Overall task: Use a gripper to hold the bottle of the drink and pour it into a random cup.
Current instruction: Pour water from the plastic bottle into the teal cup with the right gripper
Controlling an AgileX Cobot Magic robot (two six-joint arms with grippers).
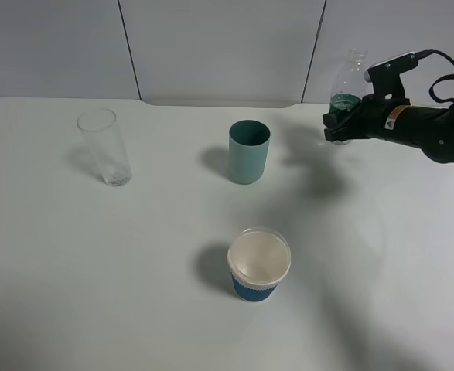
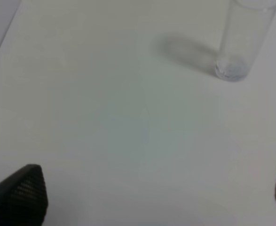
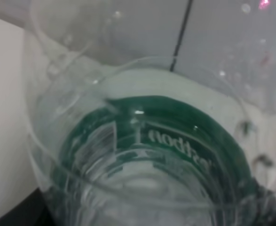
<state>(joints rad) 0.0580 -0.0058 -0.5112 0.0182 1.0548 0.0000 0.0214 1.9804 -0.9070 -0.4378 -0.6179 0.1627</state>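
Right pincer (image 1: 339, 127) is at the bottle (image 1: 353, 77), far edge of the tabletop (image 1: 95, 270), about 2 o'clock from the middle. Bottle stands upright and capless, green label just above the black fingers, lower body hidden behind them. In the right wrist view the bottle (image 3: 147, 141) fills the frame, with a dark fingertip (image 3: 6, 217) at one corner and more dark at the opposite one, so it sits between the fingers. Can't tell if they're actually clamping it or just around it.

Left pincer (image 2: 156, 193) is spread wide: one finger at each edge of its wrist view, bare tabletop between. It isn't in the high view.

Teal cup (image 1: 249, 151) is upright at 12 o'clock, well apart from the bottle, at its 9 o'clock. Tall clear glass (image 1: 107, 147) is at 10 o'clock and also shows in the left wrist view (image 2: 241, 37), standing. White paper cup with blue sleeve (image 1: 258, 265) is at 6 o'clock, below the teal cup.
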